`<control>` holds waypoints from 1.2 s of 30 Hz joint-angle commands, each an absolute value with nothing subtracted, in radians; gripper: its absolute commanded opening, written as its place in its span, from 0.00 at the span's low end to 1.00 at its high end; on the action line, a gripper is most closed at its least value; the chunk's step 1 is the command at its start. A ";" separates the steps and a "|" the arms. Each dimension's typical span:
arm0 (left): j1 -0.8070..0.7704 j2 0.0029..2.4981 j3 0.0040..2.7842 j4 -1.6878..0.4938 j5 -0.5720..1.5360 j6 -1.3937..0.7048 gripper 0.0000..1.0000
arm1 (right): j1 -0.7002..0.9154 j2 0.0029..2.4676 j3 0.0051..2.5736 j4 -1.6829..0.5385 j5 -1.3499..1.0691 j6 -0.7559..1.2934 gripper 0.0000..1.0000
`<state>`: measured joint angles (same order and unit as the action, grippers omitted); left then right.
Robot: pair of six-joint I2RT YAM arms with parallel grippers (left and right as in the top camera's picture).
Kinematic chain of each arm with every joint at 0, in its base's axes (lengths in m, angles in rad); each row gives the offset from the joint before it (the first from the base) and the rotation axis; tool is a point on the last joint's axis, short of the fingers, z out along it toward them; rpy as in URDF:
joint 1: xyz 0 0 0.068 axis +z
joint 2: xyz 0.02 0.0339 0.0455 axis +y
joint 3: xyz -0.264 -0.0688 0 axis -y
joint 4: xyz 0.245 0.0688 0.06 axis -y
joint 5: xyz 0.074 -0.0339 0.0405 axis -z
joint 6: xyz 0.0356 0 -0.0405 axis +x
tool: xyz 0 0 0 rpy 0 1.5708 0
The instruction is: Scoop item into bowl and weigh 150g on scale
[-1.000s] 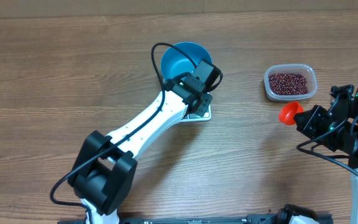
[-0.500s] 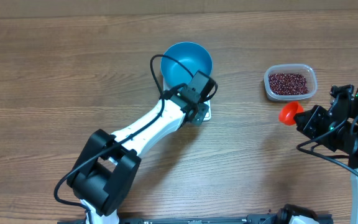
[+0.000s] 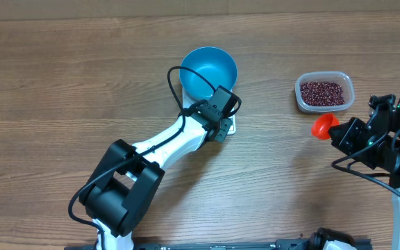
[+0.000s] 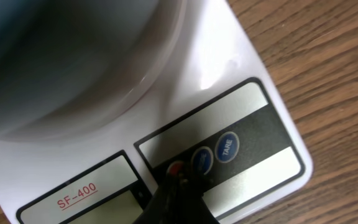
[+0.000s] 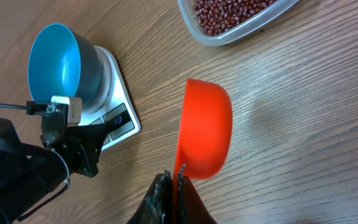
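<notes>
The blue bowl point(image 3: 208, 71) stands on the white scale point(image 3: 231, 127), empty inside. My left gripper point(image 3: 221, 122) is shut, its tip point(image 4: 178, 186) pressed down on the scale's point(image 4: 253, 106) button panel at the red button. At the right, my right gripper point(image 3: 339, 130) is shut on the handle of an orange-red scoop point(image 3: 323, 126), held on edge above the table point(image 5: 207, 134). The beans point(image 3: 323, 92) lie in a clear tub beyond the scoop. The right wrist view also shows the bowl point(image 5: 58, 65) and the beans point(image 5: 229, 12).
The clear plastic tub point(image 3: 346, 101) sits at the back right, near the right arm. The left arm stretches diagonally from the front edge to the scale. Bare wooden tabletop point(image 3: 61, 90) surrounds everything.
The left gripper has moved down onto the scale's front panel. The right arm and scoop have not moved.
</notes>
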<state>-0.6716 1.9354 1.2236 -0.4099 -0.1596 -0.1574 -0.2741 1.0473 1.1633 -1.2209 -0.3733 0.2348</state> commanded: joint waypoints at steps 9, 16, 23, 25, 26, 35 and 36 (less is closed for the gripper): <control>-0.666 1.957 1.213 -0.389 -0.191 -0.154 0.04 | -0.276 1.044 1.190 -1.217 -0.366 0.226 0.04; -0.666 1.958 1.213 -0.388 -0.194 -0.154 0.04 | -0.276 1.044 1.190 -1.218 -0.366 0.226 0.04; -0.655 1.977 1.213 -0.381 -0.193 -0.157 0.04 | -0.276 1.044 1.190 -1.222 -0.366 0.226 0.04; -0.654 1.977 1.213 -0.379 -0.191 -0.157 0.04 | -0.276 1.044 1.190 -1.221 -0.366 0.226 0.04; -0.655 1.977 1.213 -0.376 -0.191 -0.157 0.04 | -0.276 1.044 1.190 -1.221 -0.366 0.226 0.04; -0.656 1.942 1.277 -0.480 -0.178 -0.157 0.04 | -0.276 1.044 1.190 -1.229 -0.350 0.226 0.04; -0.656 1.930 1.291 -0.500 -0.178 -0.157 0.04 | -0.276 1.044 1.190 -1.228 -0.350 0.226 0.04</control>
